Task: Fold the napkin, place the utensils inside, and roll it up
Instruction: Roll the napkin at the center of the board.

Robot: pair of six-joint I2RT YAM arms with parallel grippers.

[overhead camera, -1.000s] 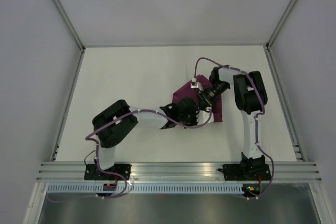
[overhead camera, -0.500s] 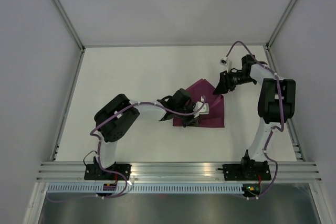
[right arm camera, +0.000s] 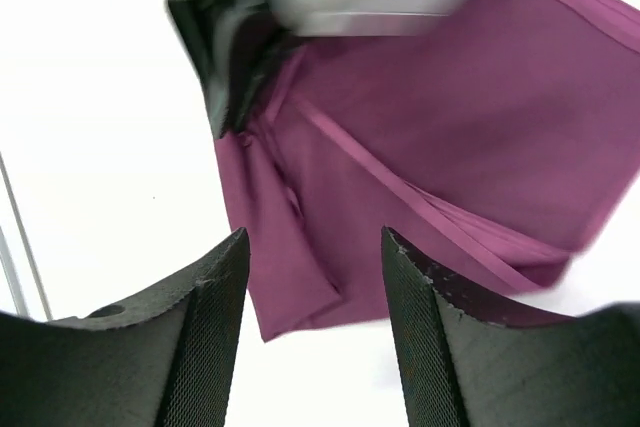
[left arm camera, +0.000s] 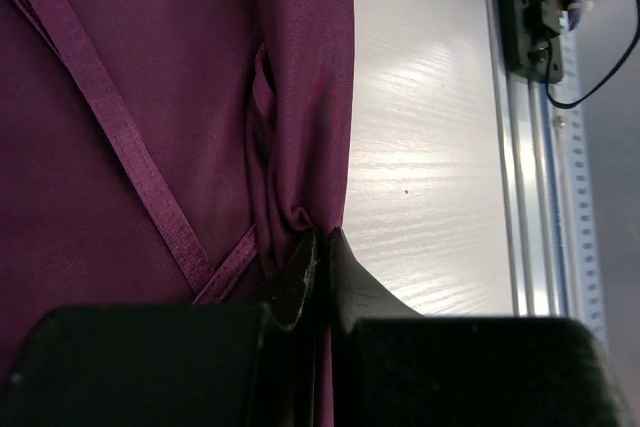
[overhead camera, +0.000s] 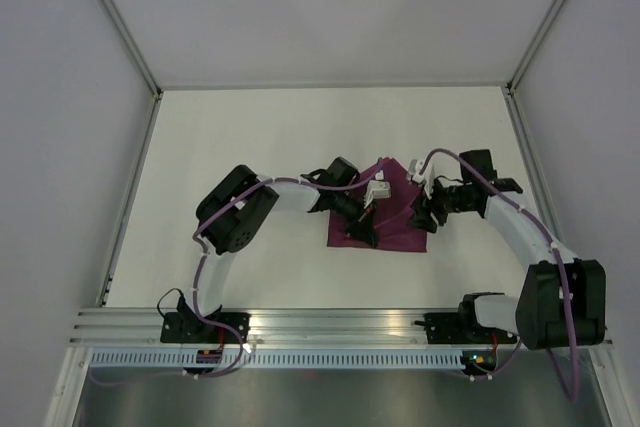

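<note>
The plum-purple napkin (overhead camera: pixel 392 219) lies folded and creased at mid-table, with hemmed bands crossing it (left arm camera: pixel 120 117). My left gripper (overhead camera: pixel 366 228) is over its near-left part, shut on a bunched fold of the cloth (left arm camera: pixel 322 239). My right gripper (overhead camera: pixel 428 213) hovers at the napkin's right edge, open with nothing between its fingers (right arm camera: pixel 312 237). Beyond them the napkin (right arm camera: pixel 430 137) spreads out and one corner points toward the gripper. The left gripper (right arm camera: pixel 225 57) shows blurred at the cloth's far side. The utensils are out of view.
White tabletop (overhead camera: pixel 250 147) surrounds the napkin. A metal rail (overhead camera: pixel 340 325) runs along the near edge with both arm bases on it, and it also shows in the left wrist view as the rail (left arm camera: pixel 515 167). Grey walls enclose the table.
The right arm swung away from the napkin toward the far right, then came back to its right edge with jaws widening. The left gripper stayed shut on the cloth and shifted slightly.
</note>
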